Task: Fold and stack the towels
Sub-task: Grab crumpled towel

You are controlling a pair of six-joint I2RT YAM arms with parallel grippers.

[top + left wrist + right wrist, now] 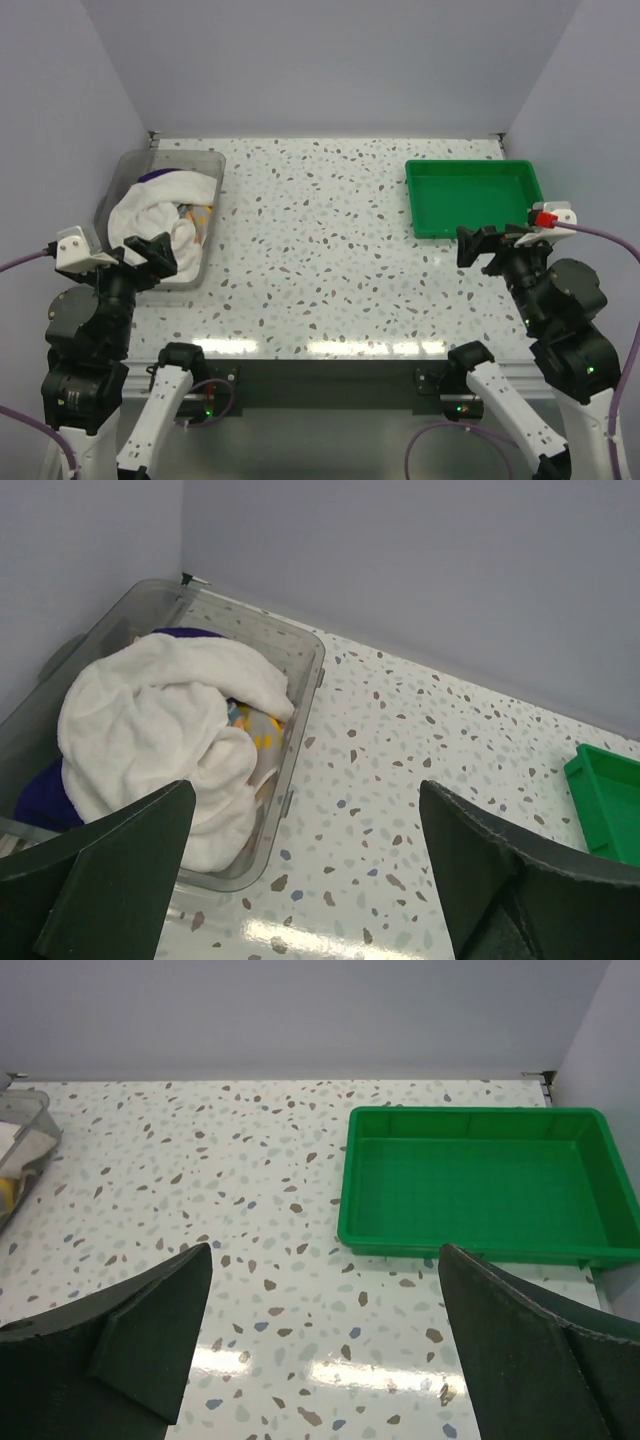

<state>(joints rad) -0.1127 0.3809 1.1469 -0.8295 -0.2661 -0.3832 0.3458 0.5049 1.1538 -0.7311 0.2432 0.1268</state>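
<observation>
All three towels (165, 210) sit heaped in the clear bin (205, 160) at the left rear of the worktop (320, 260), none folded yet. The white towel (160, 730) lies on top in a loose roll and covers most of the heap. The purple towel (40, 795) shows only at the bin's back and near-left edges. The lettered towel (255, 735) peeks out from under the white one, against the bin's right wall.

They look light, thick and limp. I expect them to sag and drag one another when lifted, so a pinch in the middle of a bulge may pull up two layers. The better hold seems to be a free edge or corner of the white towel, where its roll ends by the right wall.

The left tool (150, 255) hovers over the bin's near end, jaws spread wide, holding nothing. The right tool (482, 250) hangs just in front of the green tray (475, 200), equally wide and empty-handed.
</observation>
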